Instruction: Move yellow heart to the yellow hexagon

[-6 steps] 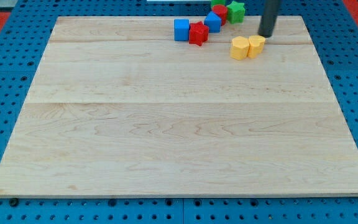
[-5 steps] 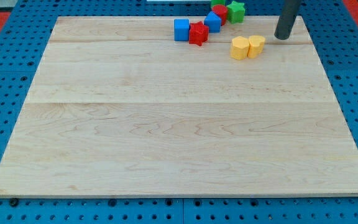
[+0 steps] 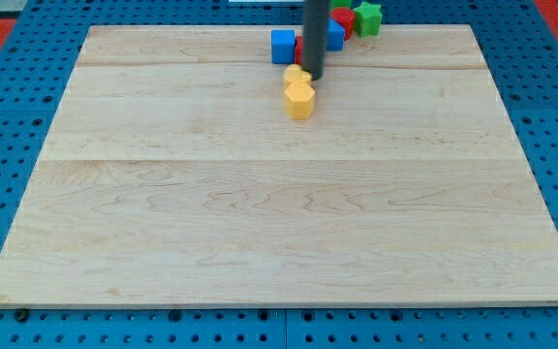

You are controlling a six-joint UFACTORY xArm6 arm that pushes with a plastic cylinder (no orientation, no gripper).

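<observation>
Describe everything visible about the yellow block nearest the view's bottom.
The yellow hexagon is a small, solid-looking block with a matte yellow-orange finish, a flat top face and short upright side walls. It lies flat on the wooden board, in the upper middle of the view. At its top edge it touches a second yellow block, which is partly hidden by the rod. My tip sits just above and to the right of the hexagon, apparently not touching it.

Two yellow blocks, a blue cube, a red block, a green star — pale wood board, dark rod.
</observation>
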